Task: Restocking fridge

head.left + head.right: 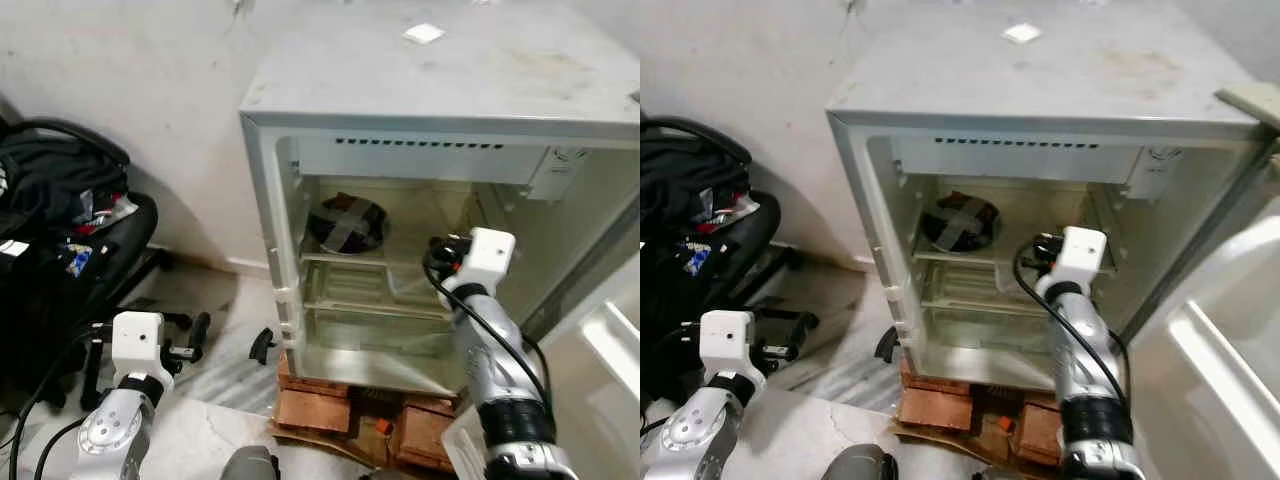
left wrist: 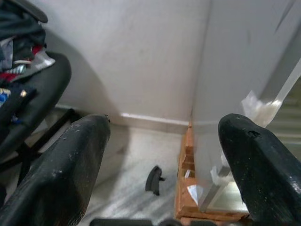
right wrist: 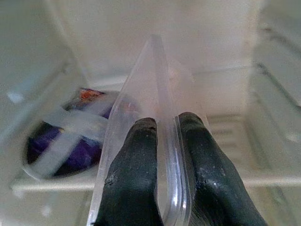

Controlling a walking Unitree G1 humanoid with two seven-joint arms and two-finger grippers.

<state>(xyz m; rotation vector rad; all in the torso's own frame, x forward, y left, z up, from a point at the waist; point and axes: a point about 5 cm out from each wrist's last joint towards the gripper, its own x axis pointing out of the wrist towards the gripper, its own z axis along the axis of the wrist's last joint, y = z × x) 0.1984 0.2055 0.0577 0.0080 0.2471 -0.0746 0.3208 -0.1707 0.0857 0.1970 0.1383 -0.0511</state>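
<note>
Nearest, low on the robot's left, the left gripper [image 2: 160,155] hangs idle over the floor with its fingers spread wide and nothing between them; beyond it lie a small black clip [image 2: 153,179] on the floor and the wooden blocks [image 1: 330,405] that prop up the fridge [image 1: 440,90].

Further in, the right arm reaches through the open fridge front. The right gripper [image 3: 165,141] is clenched on the rim of a clear plastic container [image 3: 150,94], which it holds edge-on just above the upper shelf [image 1: 350,262], to the right of a dark round dish [image 1: 346,222] crossed with pale tape that already sits on that shelf. (What the container holds cannot be made out; something pale shows through the lid.) The back wall of the fridge lies beyond.

The container looks thin and light, likely flexible enough to bow or pop open if squeezed hard, and its smooth plastic is probably slippery. The rim seam, where lid meets base, seems the stiffest place to pinch, and that is where the fingers [image 3: 127,188] sit. It probably wants lowering flat onto the shelf beside the dish before the grip is released.
</note>
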